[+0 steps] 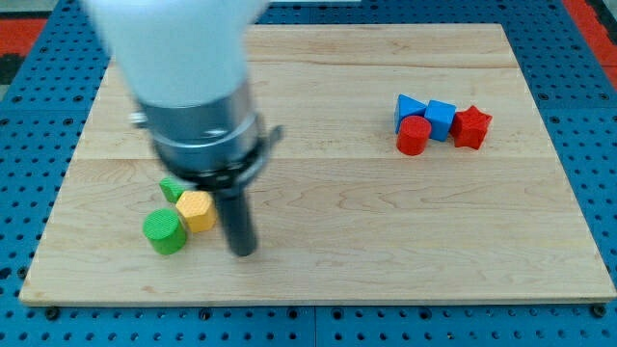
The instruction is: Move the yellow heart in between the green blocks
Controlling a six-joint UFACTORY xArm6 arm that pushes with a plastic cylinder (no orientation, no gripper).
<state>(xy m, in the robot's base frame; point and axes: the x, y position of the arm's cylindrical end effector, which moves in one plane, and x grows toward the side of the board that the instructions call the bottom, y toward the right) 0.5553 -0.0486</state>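
On the wooden board [318, 212] lie seven blocks: two green, one yellow, two blue, two red.

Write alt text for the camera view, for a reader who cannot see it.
My tip rests on a wooden board just right of a yellow block, which sits between a green cylinder at lower left and a partly hidden green block above. Two blue blocks and two red blocks cluster at upper right.

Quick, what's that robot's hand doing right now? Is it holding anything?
No hand or gripper: just a rod, holding nothing.
My tip rests on the board, just to the view's right of the yellow block, which sits between the green cylinder and another green block.
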